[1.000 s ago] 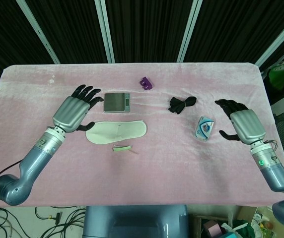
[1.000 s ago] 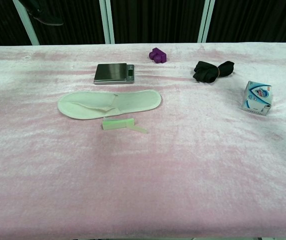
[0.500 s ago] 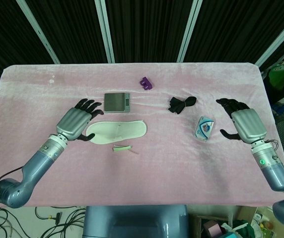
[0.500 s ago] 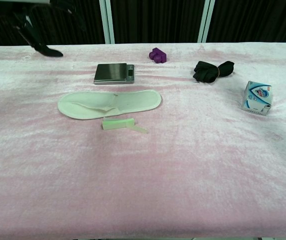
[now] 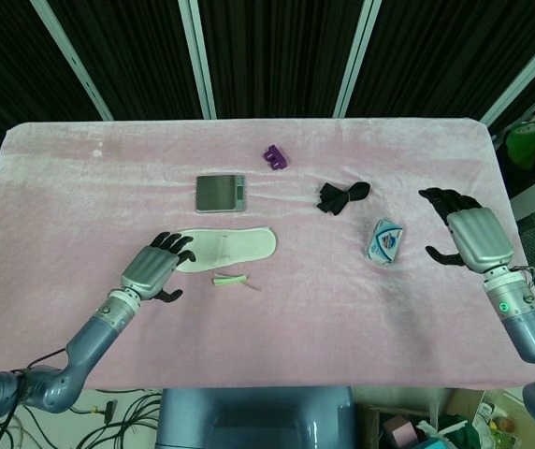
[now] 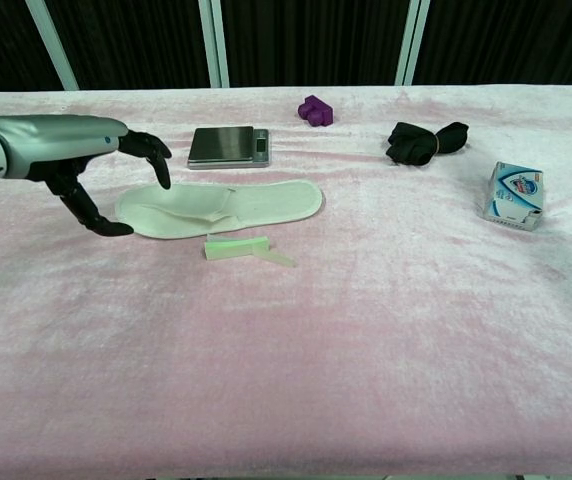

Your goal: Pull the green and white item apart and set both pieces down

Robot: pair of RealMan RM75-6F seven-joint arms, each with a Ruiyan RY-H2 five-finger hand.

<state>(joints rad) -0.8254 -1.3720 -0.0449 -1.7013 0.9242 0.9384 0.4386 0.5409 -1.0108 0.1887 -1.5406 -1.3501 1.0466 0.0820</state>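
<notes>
Left fingers (image 6: 151, 152): spread, holding nothing; left hand (image 5: 152, 270) hangs low over the bench (image 5: 277, 318), beside the toe end of the white slipper (image 5: 223, 249).
Right fingers (image 5: 443, 198): apart and empty; right hand (image 5: 470, 237) off near the bench's right edge, out of the chest view.
Task item: green and white item (image 6: 238, 247), a small green strip with a pale tab sticking out on one side. Lies flat on the bench just in front of the slipper, near the left hand, well apart from the right. Not yet touched or separated.
Risk 1: item is thin and flat on soft pink cloth; fingers may slide over it or bunch the fabric rather than lift it.
Risk 2: slipper sits just behind the item; a reach coming in over it could drag it along or pinch it by mistake.
Risk 3: pulling apart likely needs both hands; the right must cross past the blue and white box (image 5: 385, 240) and could knock it.
Risk 4: a grip on the pale tab alone may slip or tear it. Judgement only.
</notes>
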